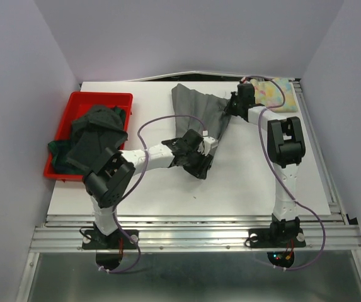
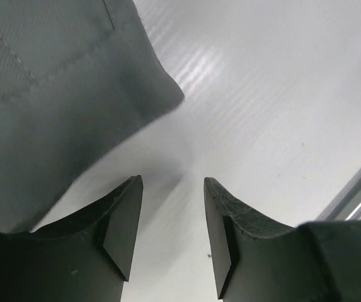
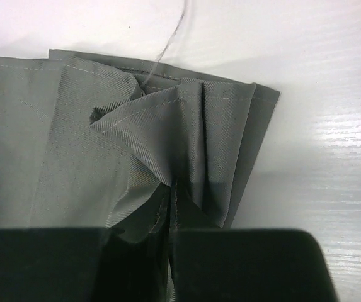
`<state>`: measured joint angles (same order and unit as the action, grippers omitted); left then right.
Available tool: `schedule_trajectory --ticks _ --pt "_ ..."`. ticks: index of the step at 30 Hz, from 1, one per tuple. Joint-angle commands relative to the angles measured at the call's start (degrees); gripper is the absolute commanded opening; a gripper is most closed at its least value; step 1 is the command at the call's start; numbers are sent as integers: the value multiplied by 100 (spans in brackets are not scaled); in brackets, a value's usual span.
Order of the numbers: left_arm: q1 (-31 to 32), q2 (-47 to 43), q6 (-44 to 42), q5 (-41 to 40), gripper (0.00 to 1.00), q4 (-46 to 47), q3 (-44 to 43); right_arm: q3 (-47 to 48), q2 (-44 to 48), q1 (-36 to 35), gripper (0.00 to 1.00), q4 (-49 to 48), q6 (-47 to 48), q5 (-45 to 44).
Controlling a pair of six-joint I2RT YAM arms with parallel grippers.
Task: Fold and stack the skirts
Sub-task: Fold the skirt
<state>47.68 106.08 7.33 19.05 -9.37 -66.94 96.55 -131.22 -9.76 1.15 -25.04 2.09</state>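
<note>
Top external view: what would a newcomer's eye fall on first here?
The grey pleated cloth skirt is fanned across the middle of the white table, its right end bunched in the shut right gripper. The left gripper hovers open at its near edge. A red plastic bin at the left edge holds a heap of dark garments; a pastel floral skirt lies in the far right corner.

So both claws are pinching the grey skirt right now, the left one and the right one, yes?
Not both. Only the right gripper is shut on the grey skirt. The left gripper is open and empty, with the skirt's corner lying off to one side of it, as the left wrist view shows.
</note>
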Motion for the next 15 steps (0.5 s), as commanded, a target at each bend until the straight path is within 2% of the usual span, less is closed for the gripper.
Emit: schedule_trajectory --ticks 1,3,7,8,9,12,15 --pt "57 -1341 -205 90 55 128 146 39 105 27 1 -255 323 -341" --pt "-56 -1677 -206 169 57 119 102 91 -52 27 1 -221 411 -131" --pt "-732 -1873 -109 414 86 22 -170 452 -404 27 1 192 684 309" --pt "-899 -1785 -196 511 88 -12 -240 452 -431 27 1 202 763 353" --pt "-1040 -1662 -197 573 88 -13 -293 443 -448 27 1 193 781 371" --pt "-1489 -1144 -206 880 78 188 -338 364 -379 27 1 105 816 433" --pt "-1648 -573 -92 1608 71 724 -180 276 -238 27 1 8 825 556"
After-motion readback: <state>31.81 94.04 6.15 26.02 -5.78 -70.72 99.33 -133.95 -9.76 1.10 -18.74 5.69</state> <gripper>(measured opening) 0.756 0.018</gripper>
